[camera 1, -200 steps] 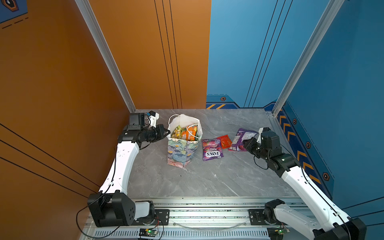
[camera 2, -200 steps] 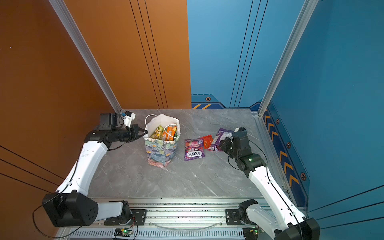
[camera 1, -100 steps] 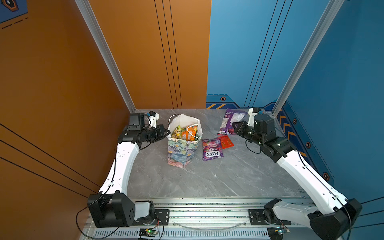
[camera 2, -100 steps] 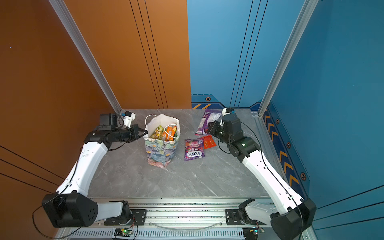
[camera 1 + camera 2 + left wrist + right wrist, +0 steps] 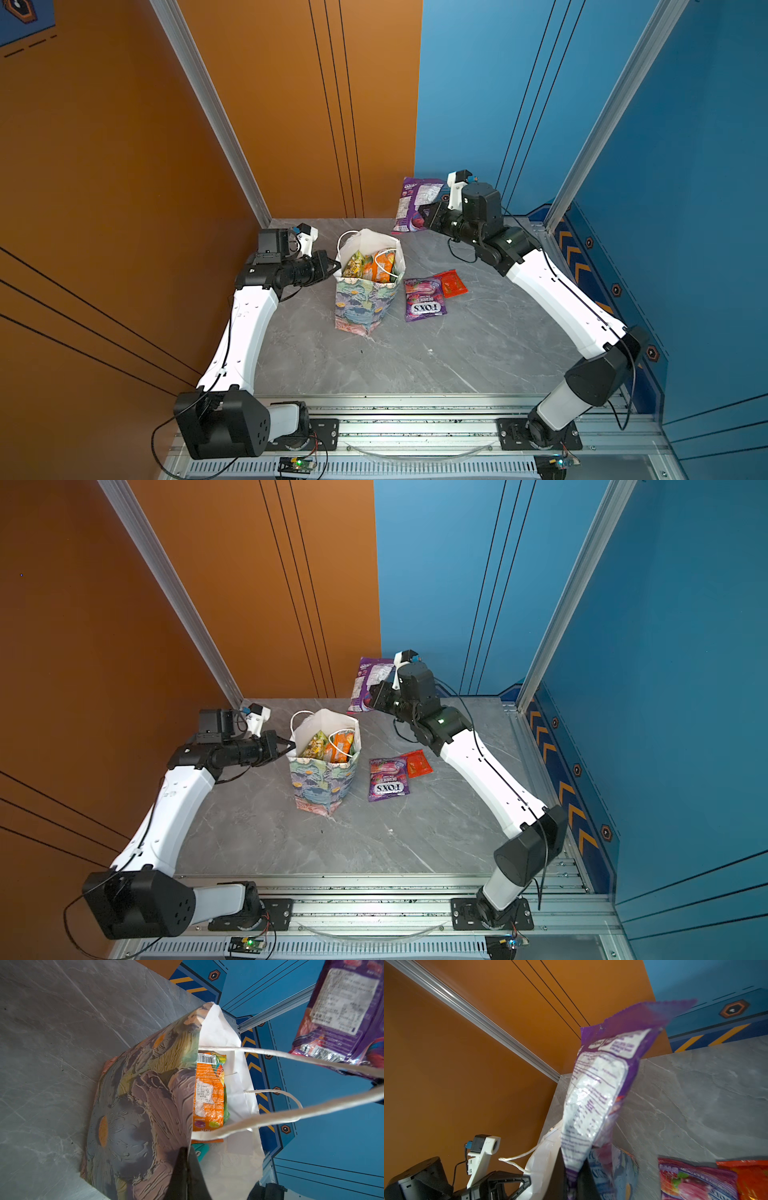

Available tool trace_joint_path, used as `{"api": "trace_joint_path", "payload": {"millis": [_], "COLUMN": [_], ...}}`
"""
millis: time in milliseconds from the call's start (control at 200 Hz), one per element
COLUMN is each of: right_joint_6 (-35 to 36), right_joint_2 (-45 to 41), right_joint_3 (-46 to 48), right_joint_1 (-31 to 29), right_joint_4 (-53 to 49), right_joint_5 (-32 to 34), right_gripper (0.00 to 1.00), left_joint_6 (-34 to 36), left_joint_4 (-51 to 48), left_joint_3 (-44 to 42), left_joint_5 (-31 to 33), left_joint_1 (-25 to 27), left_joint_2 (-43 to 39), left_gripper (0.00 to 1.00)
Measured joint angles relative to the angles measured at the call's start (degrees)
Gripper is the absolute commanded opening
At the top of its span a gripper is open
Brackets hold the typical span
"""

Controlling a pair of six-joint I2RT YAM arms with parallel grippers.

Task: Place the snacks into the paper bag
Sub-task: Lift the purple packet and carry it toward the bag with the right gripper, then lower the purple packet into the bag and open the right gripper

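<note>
Two snacks lie flat on the grey bench [image 5: 457, 357] [image 5: 415, 837]. One is a purple FOX'S packet [image 5: 424, 299] [image 5: 388, 780] [image 5: 695, 1180], whose white "FOX'S" and "BERRIES" lettering reads upside down in both top views. The other is a small red packet [image 5: 453, 283] [image 5: 417, 762] just beside it at its 1 o'clock, with print too small to read. Both sit close to the paper bag [image 5: 365, 303] [image 5: 324, 787] [image 5: 141, 1105], at its 3 o'clock.

The bag stands upright and open. Inside are an orange packet [image 5: 384, 266] [image 5: 343, 746] [image 5: 208, 1095], a green packet [image 5: 357, 266] [image 5: 316, 746] and, in the left wrist view, a teal packet [image 5: 200, 1151]. The orange one shows a barcode and a white label whose text is too fine to read.

At the bag's 9 o'clock, the left gripper [image 5: 334, 266] [image 5: 291, 744] [image 5: 186, 1153] has its fingers clamped together on the rim of the bag's wall. At the bag's 1 o'clock, raised above the bench, the right gripper [image 5: 424, 214] [image 5: 374, 696] [image 5: 571, 1167] has its fingers clamped on the lower end of a second purple packet [image 5: 413, 203] [image 5: 368, 683] [image 5: 340, 1012] [image 5: 596, 1088]. This packet stands up in the air with its back showing: a white panel of fine print and a barcode, neither legible.
</note>
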State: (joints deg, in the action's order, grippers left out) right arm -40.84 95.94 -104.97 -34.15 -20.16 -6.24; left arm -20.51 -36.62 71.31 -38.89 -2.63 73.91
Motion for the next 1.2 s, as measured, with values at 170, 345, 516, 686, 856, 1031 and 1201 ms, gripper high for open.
{"api": "trace_joint_path", "payload": {"millis": [170, 345, 516, 686, 856, 1031, 1201], "right_joint_6": [0.63, 0.59, 0.57, 0.37, 0.11, -0.22, -0.7], "right_joint_2": [7.3, 12.94, 15.96, 15.69, 13.81, 10.64, 6.51], "right_joint_3": [-9.84, -15.67, -16.72, -14.03, -8.13, -2.82, 0.87], "right_joint_1": [-1.88, -3.89, -5.53, -7.61, -8.44, -8.22, -8.22], "right_joint_4": [-0.96, -1.33, -2.16, -2.45, -1.66, -0.79, 0.07], "right_joint_5": [-1.33, -2.34, -2.78, -2.6, -2.45, -1.75, -1.01], "right_gripper": [0.0, 0.0, 0.0, 0.0, 0.0, 0.0, 0.0], "left_joint_6": [-0.13, -0.13, -0.15, -0.15, -0.15, -0.15, -0.15], "left_joint_4": [0.11, 0.22, 0.22, 0.26, 0.31, 0.87, 1.11], "left_joint_3": [-0.07, -0.07, -0.07, -0.09, -0.11, -0.44, -0.48], "left_joint_5": [-0.22, -0.22, -0.22, -0.22, -0.37, -0.39, -0.42], "left_joint_1": [0.0, 0.0, 0.0, 0.0, 0.0, -0.11, -0.17], "left_joint_2": [0.0, 0.0, 0.0, 0.0, 0.0, 0.0, 0.0], "left_gripper": [0.0, 0.0, 0.0, 0.0, 0.0, 0.0, 0.0]}}
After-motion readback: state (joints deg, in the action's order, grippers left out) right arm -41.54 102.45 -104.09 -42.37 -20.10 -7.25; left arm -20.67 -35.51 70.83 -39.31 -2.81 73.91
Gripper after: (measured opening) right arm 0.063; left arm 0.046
